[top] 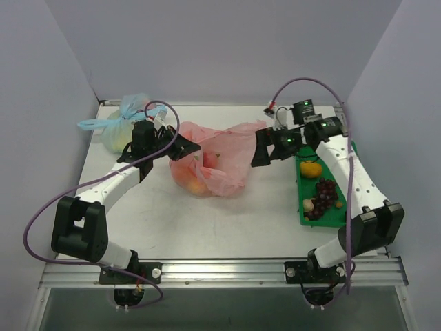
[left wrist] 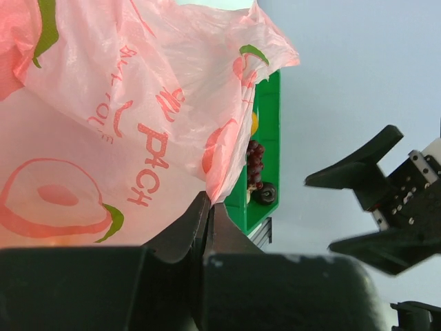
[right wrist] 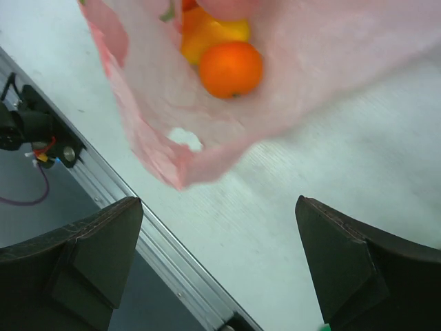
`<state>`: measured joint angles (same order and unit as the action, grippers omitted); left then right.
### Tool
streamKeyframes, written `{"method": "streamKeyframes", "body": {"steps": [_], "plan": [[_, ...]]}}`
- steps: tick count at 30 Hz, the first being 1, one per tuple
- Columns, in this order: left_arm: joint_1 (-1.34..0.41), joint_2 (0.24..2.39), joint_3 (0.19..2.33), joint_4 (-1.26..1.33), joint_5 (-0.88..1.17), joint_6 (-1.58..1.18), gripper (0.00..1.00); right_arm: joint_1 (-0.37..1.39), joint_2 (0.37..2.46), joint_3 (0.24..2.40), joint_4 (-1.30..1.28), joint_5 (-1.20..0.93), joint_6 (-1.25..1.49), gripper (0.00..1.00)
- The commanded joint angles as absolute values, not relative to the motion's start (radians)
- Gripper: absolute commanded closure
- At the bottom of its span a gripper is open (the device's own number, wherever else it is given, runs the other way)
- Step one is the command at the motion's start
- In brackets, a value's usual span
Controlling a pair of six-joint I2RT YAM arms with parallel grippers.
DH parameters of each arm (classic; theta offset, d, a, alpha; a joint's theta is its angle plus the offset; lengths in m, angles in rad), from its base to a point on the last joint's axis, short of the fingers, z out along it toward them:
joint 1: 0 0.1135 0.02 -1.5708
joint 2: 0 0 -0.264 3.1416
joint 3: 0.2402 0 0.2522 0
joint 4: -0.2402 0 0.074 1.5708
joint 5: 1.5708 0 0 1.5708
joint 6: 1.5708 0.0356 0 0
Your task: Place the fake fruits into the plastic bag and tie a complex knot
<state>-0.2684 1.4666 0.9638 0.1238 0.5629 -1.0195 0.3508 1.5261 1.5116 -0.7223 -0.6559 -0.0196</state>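
Left gripper (left wrist: 207, 203): jaws clenched on a fold at the left edge of the pink bag (top: 219, 157). Right gripper (top: 260, 148): jaws spread wide, empty, just beside the bag's right edge. The bag contains a round orange fruit (right wrist: 231, 67) and yellow fruit. The green tray (top: 304, 187) holds grapes (top: 325, 196) and a yellow-orange fruit (top: 311, 169).

Bright even light; right wrist view blurred.

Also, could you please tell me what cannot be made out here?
Fruits inside the plastic bag: top view, pink film veils them; right wrist view, blurred, cut by the top edge.
Pale pieces on the green tray: top view, too small.
Blue bag contents: top view, hidden by its film.
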Motion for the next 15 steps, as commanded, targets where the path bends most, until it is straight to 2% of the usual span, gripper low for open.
{"method": "streamKeyframes", "body": {"steps": [1, 5, 8, 11, 15], "plan": [[-0.265, 1.444, 0.959, 0.155, 0.586, -0.982, 1.00, 0.186, 1.464, 1.493, -1.012, -0.661, -0.269, 0.00], [-0.265, 1.431, 0.943, 0.147, 0.589, -0.965, 1.00, -0.061, 1.456, 1.468, -1.176, -0.545, -0.287, 0.00], [-0.265, 1.424, 0.925, 0.147, 0.588, -0.966, 1.00, -0.242, 1.457, 1.437, -1.175, -0.402, -0.198, 0.00], [-0.265, 1.424, 0.914, 0.166, 0.584, -0.977, 1.00, -0.345, 1.469, 1.355, -1.102, -0.296, -0.065, 0.00], [-0.267, 1.433, 0.916, 0.172, 0.587, -0.973, 1.00, -0.354, 1.535, 1.305, -1.010, -0.229, 0.000, 0.00]]}}
